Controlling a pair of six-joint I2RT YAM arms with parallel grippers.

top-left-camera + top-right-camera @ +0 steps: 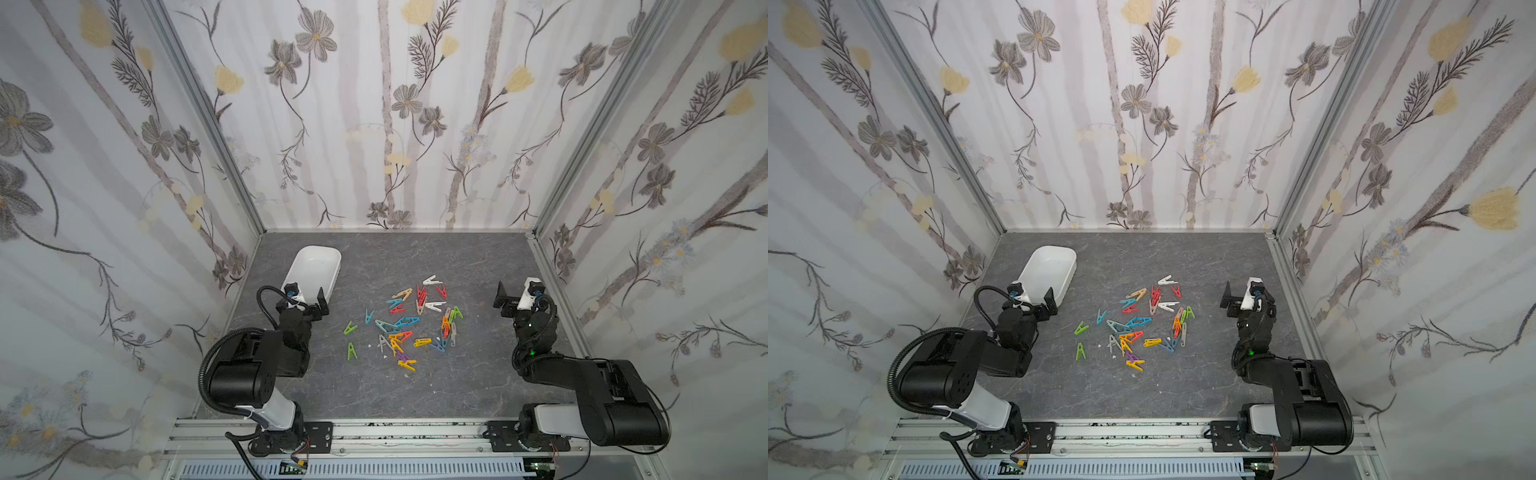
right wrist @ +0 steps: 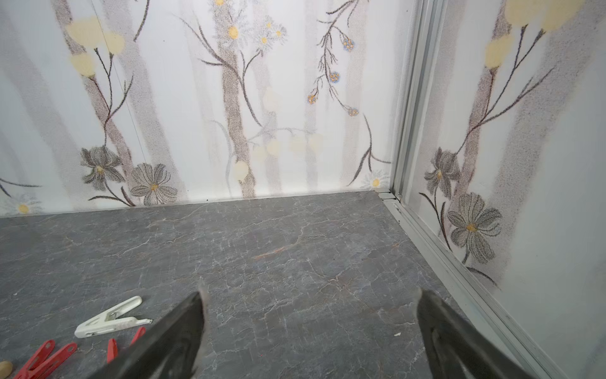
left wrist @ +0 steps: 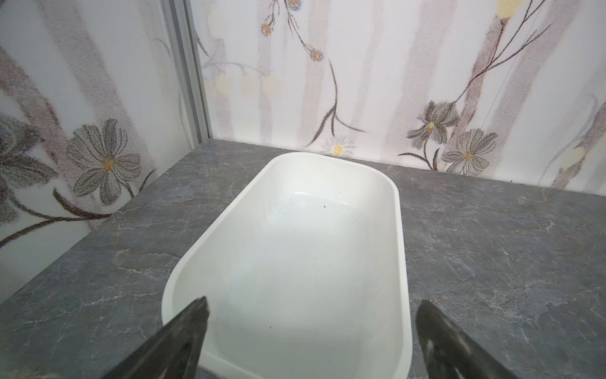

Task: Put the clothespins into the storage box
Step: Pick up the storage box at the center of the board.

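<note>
Left wrist view: your left claw [image 3: 313,303] stands wide open and grips nothing. Its fingers [image 3: 183,334] straddle the near end of the storage box [image 3: 402,249]. One shows over the box's near corner, the other over the table [image 3: 492,249] just outside the long side. Whether either finger touches the rim, you cannot tell from here. The box is a white tub with rounded corners, and its pale floor shows a few dark specks.

In both top views the box lies on the left arm's side of the table. It is set at a slant, its far end angled in toward the middle of the flowered back wall.

The clothespins [image 1: 406,321] lie in a loose scatter in the middle of the table, between your two arms and well apart from the box. Many overlap in the heart of the heap. Two green clothespins [image 1: 350,328] lie by themselves on the side nearer the box, and a yellow clothespin [image 1: 406,365] marks the near edge.

Right wrist view: your right claw [image 2: 311,295] is spread wide too, holding nothing, above the table near the metal rail [image 2: 436,249] at the foot of the side wall. A white clothespin [image 2: 108,318] and red clothespins [image 2: 46,357] lie on the table to one side of it, one red partly hidden behind a finger.
</note>
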